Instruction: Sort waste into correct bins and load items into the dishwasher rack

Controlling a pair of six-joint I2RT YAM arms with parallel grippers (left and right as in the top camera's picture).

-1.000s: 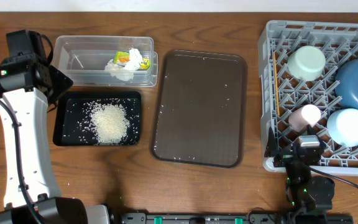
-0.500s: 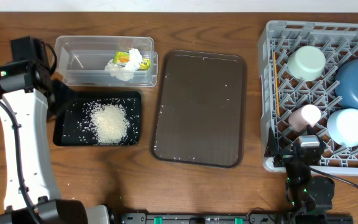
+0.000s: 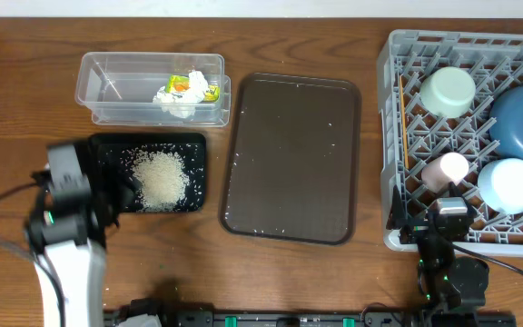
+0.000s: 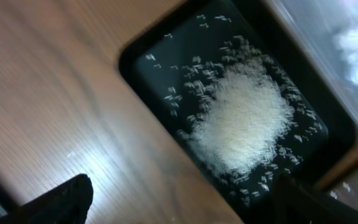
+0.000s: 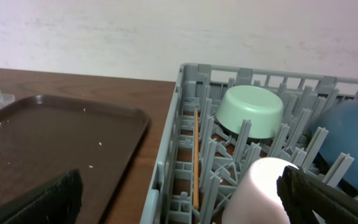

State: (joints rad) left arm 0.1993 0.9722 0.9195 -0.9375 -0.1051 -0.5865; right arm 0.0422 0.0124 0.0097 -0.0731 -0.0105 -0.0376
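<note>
Loose white rice (image 3: 160,177) (image 4: 244,121) is heaped in the black tray (image 3: 196,143) (image 4: 135,56). Crumpled tissue and a yellow-green wrapper (image 3: 187,91) lie in the clear tub (image 3: 107,86). The grey rack (image 3: 393,136) (image 5: 173,143) holds a mint bowl (image 3: 448,91) (image 5: 250,112), a dark blue bowl (image 3: 520,123) (image 5: 353,137), a light blue bowl (image 3: 509,184), a pink cup (image 3: 448,170) (image 5: 266,186) and an orange stick (image 3: 403,127) (image 5: 196,155). My left gripper (image 3: 107,193) (image 4: 185,211) hangs open at the black tray's left end, nothing between its fingers. My right gripper (image 3: 443,222) (image 5: 185,208) stands open at the rack's front edge.
A large brown serving tray (image 3: 291,159) (image 5: 55,137) with a few stray rice grains lies between the bins and the rack. The left arm's white link (image 3: 66,263) runs along the front left of the table. A pale wall stands behind the table.
The left arm has swung from the back left beside the clear tub toward the front, now well above the black tray's left end. The right arm has not moved.
</note>
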